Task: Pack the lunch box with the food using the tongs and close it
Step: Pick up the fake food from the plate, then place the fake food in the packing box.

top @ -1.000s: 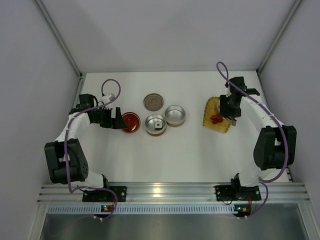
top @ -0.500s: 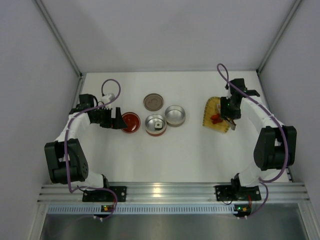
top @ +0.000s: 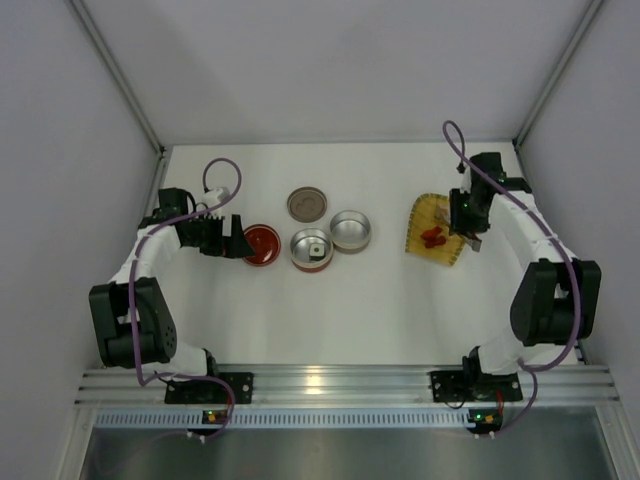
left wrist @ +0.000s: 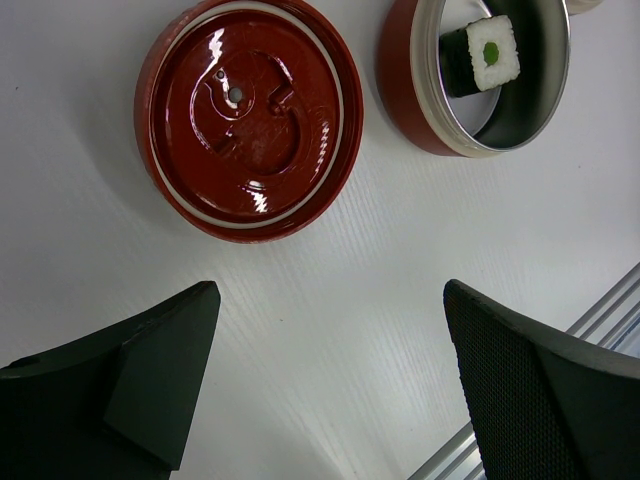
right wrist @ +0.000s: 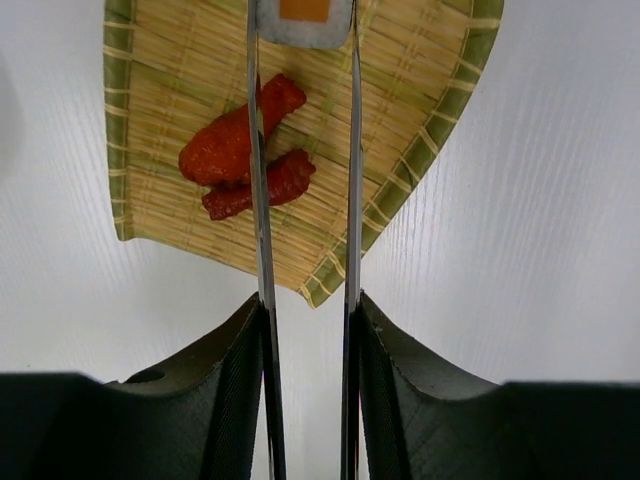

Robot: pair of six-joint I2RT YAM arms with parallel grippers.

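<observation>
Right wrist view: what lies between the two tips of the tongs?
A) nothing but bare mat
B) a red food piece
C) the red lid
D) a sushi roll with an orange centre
D: the blades of the tongs flank the sushi roll at the top edge of the view, while the red pieces lie lower on the mat, mostly left of the blades.
</observation>
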